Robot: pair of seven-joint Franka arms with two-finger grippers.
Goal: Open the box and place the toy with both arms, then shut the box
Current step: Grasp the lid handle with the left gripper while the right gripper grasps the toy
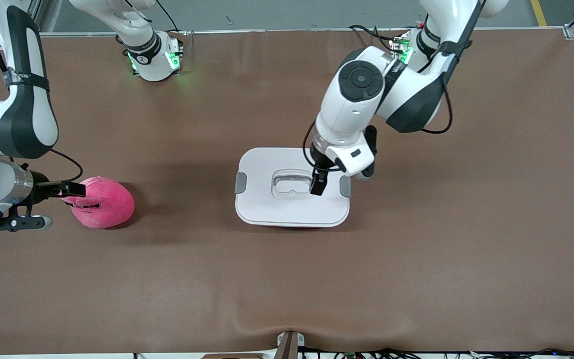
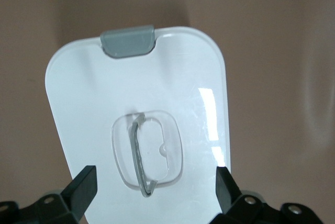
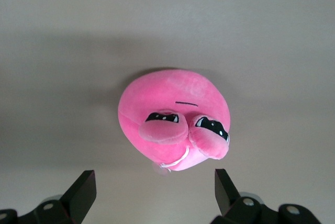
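The box [image 1: 292, 209] stands mid-table with its white lid [image 2: 172, 82] on it. A grey clip [image 1: 240, 182] sits at each short end of the lid, one of them [image 2: 128, 41] showing in the left wrist view. My left gripper [image 1: 317, 183] hangs open high above the lid and its clear recessed handle [image 2: 149, 150], which lies between and ahead of its fingertips [image 2: 84, 187]. The pink toy [image 1: 105, 204] lies on the table toward the right arm's end. My right gripper [image 1: 73, 189] is open high above the toy. The toy [image 3: 172, 119] sits ahead of the fingers [image 3: 225, 190], not between them.
A brown mat [image 1: 416, 249] covers the whole table. The two arm bases [image 1: 155, 57] stand along the edge farthest from the front camera. A small bracket [image 1: 289, 344] sits at the nearest edge.
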